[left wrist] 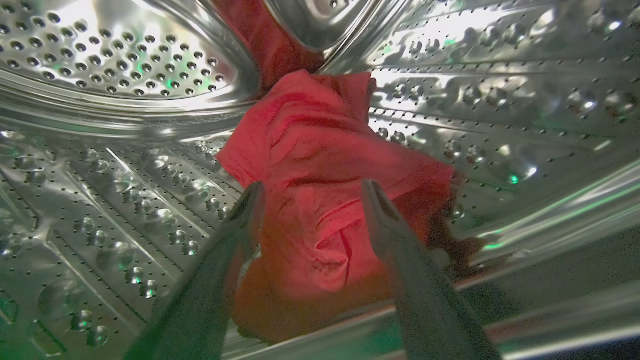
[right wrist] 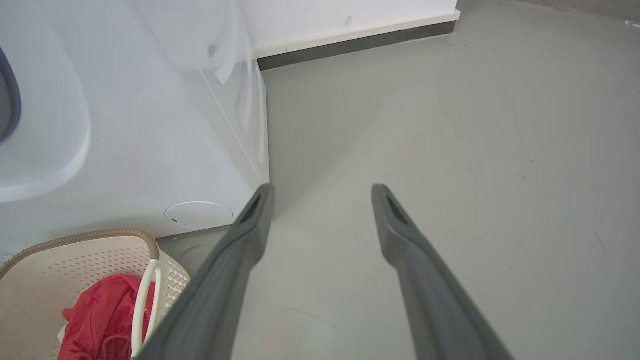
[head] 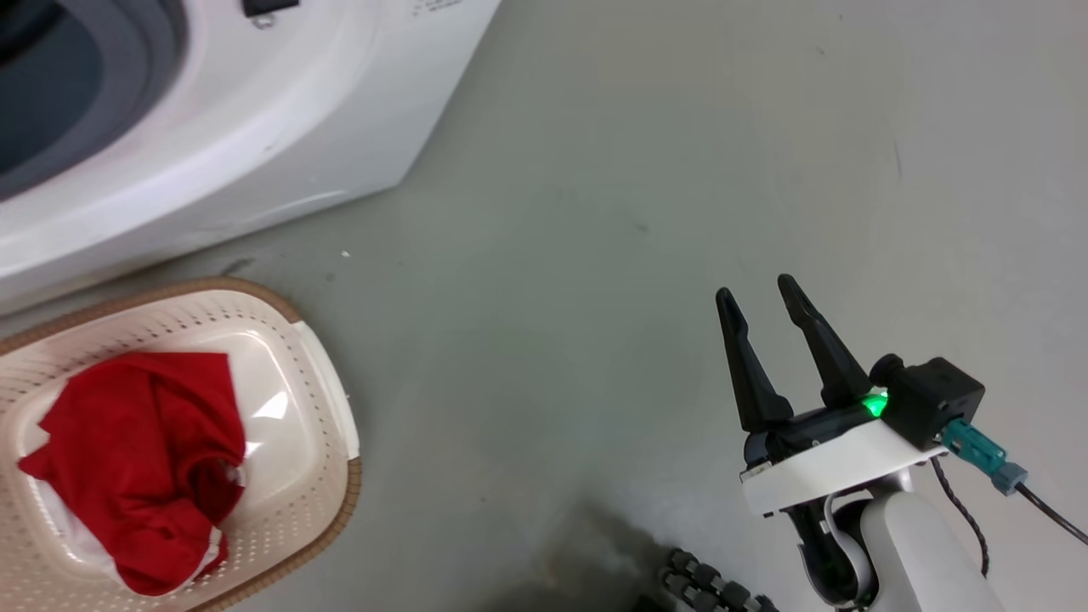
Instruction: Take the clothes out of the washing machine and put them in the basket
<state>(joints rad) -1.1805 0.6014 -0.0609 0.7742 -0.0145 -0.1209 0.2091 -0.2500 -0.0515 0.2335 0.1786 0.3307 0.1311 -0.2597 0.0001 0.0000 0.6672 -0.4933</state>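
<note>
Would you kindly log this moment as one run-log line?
left gripper: open, in drum, at red garment | right gripper: open, over floor | basket: red clothes inside

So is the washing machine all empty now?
No, a red garment lies inside the steel drum, right in front of the open left tool.

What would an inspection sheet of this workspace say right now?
Surface: grey floor, bare, faint scuffs.
Job's things: washing machine; red garment in its drum; second red garment in the basket on the floor.
Clutter: white speck by the machine.
End effectors: left end effector open inside the drum, fingers either side of the garment; right end effector open over bare floor.
Cables: dark cable from a teal plug at the right wrist.
Surroundings: white wall, dark skirting.
</note>
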